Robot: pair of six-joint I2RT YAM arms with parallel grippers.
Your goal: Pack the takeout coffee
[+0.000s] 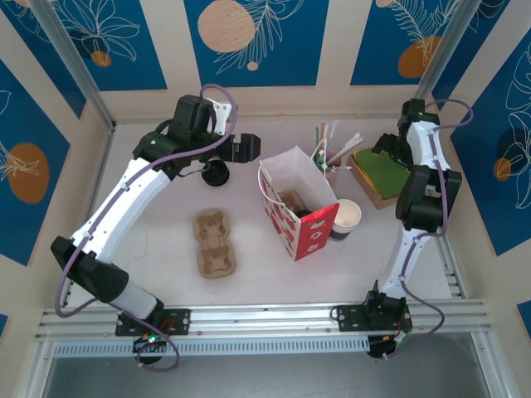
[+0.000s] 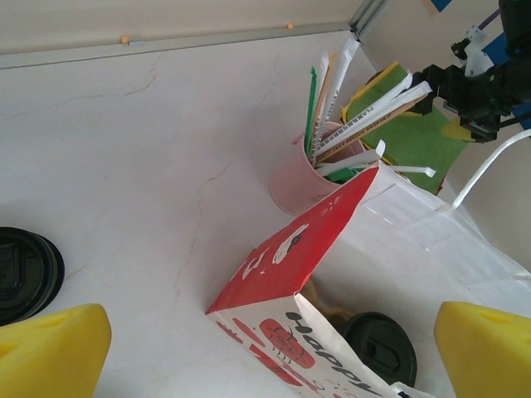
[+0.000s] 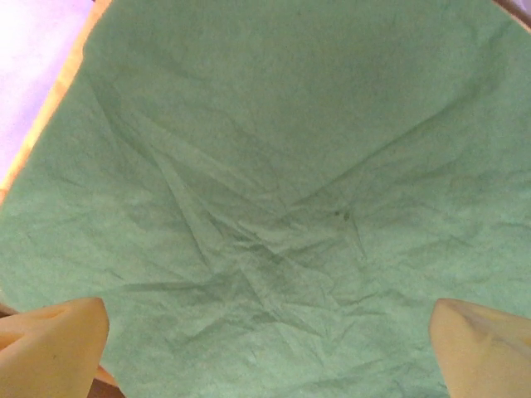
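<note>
Top external: the left gripper [image 1: 243, 150] is released, with a red-and-white paper bag [image 1: 309, 224] just to its right. The right gripper [image 1: 384, 149] is released above a green paper napkin [image 1: 383, 172].

Left wrist: ahead of the spread yellow fingers [image 2: 51, 350], the takeout coffee [image 2: 380, 347] sits inside the bag, showing only its round black plastic lid.

Right wrist: the jaws are parted and the napkin [image 3: 265, 166] lies close beneath.

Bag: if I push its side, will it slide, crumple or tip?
Thin paper with a folded-over top, so the bag probably crumples before sliding. Tall and open, it may tip, though the lidded coffee inside likely weights its base.
</note>
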